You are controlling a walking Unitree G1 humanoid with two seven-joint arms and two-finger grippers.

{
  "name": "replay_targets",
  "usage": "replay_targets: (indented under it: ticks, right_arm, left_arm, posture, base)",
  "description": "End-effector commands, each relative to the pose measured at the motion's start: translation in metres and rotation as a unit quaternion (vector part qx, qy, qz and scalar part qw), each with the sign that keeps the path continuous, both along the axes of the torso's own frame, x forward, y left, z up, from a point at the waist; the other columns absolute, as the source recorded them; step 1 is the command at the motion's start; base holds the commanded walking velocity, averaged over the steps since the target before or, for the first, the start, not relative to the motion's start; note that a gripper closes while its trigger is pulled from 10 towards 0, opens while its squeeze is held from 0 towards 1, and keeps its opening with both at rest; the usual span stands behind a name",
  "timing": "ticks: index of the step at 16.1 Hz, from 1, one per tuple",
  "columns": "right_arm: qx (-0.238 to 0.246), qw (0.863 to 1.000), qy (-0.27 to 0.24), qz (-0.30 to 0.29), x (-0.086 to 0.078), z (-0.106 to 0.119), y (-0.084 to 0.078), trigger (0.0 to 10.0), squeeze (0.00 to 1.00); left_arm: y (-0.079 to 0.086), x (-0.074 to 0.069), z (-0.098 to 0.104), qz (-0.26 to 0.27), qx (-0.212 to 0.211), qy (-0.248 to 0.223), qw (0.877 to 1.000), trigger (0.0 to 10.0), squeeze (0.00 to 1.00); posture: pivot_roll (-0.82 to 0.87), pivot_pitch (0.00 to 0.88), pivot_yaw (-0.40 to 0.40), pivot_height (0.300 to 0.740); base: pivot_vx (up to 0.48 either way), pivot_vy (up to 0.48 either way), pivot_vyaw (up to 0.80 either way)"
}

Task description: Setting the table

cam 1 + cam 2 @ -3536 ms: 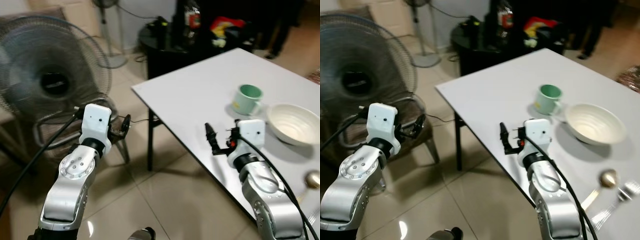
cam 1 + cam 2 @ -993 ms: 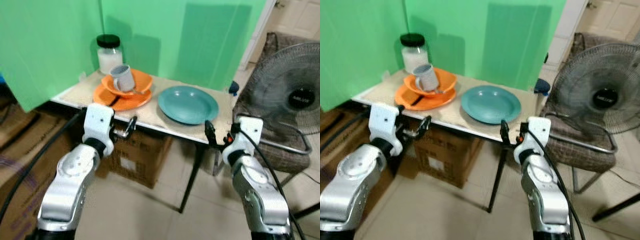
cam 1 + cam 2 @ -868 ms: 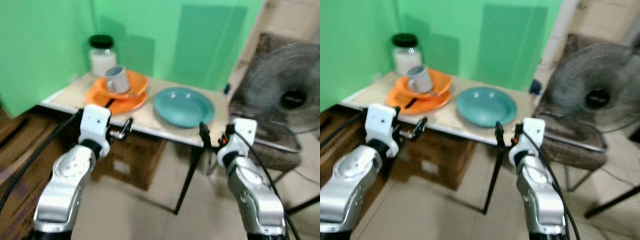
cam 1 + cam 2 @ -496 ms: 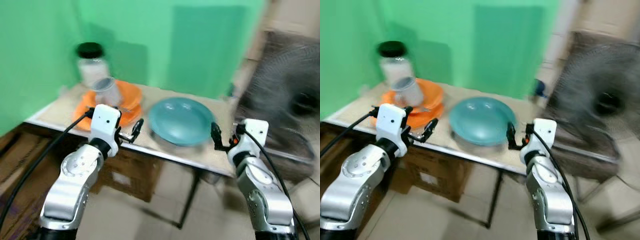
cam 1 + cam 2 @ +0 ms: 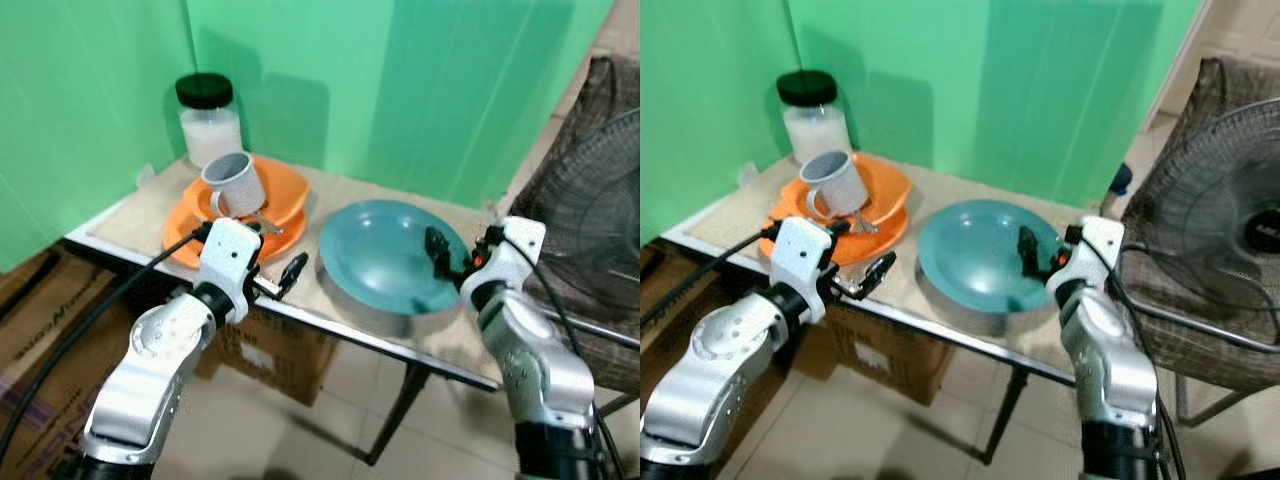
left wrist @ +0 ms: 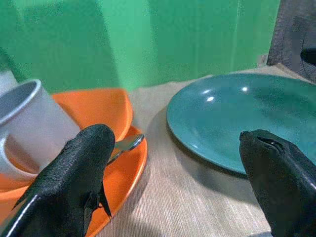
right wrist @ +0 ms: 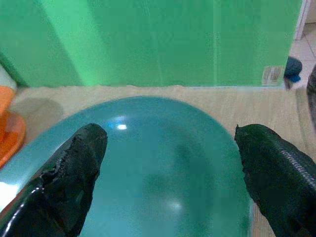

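1. Cardboard boxes [image 5: 40, 330] on the floor under the surface's left end.
2. Jar [image 5: 209, 120], black lid, white contents, back left corner of the surface [image 5: 330, 300], against the green backdrop [image 5: 400, 80].
3. Orange bowl [image 5: 285, 190] stacked on an orange plate [image 5: 180, 235]; grey mug [image 5: 233, 183] lies tilted in the bowl, a spoon [image 6: 123, 145] just beside it.
4. Left gripper [image 5: 290, 272] at the front edge of the surface, between the orange stack and the teal plate. Fingers [image 6: 84, 163] spread apart, nothing between them.
5. Teal plate [image 5: 385, 255] sits mid-surface, just right of the orange stack.
6. Right gripper [image 5: 437, 250] hovers over the teal plate's right rim. Fingers [image 7: 81, 153] wide apart, empty.
7. Standing fan [image 5: 1230, 200] and a woven chair [image 5: 1220, 340] right of the surface.
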State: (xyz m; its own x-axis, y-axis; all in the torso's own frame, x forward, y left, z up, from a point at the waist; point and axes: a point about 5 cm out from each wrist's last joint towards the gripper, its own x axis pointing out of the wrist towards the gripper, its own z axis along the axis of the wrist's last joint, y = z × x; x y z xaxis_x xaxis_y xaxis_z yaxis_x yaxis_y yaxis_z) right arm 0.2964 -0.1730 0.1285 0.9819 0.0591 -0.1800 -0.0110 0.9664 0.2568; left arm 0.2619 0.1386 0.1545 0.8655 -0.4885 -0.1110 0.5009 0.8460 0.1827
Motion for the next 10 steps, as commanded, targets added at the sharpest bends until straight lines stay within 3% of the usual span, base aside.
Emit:
replay_targets:
  ticks: [1, 10]
  right_arm:
    - [0.005, 1.000, -0.002, 0.004, 0.0008, 0.0018, 0.0004, 10.0, 1.00]
    - [0.005, 1.000, -0.002, 0.004, 0.0008, 0.0018, 0.0004, 10.0, 1.00]
  left_arm:
    - [-0.0019, -0.0003, 0.0026, -0.009, -0.002, -0.006, 1.000, 10.0, 0.00]
    - [-0.0019, -0.0003, 0.0026, -0.009, -0.002, -0.006, 1.000, 10.0, 0.00]
  posture:
    - [0.11, 0.000, -0.045, 0.740]
    - [0.11, 0.000, -0.045, 0.740]
  base:
    - [0.000, 0.000, 0.00]
    - [0.000, 0.000, 0.00]
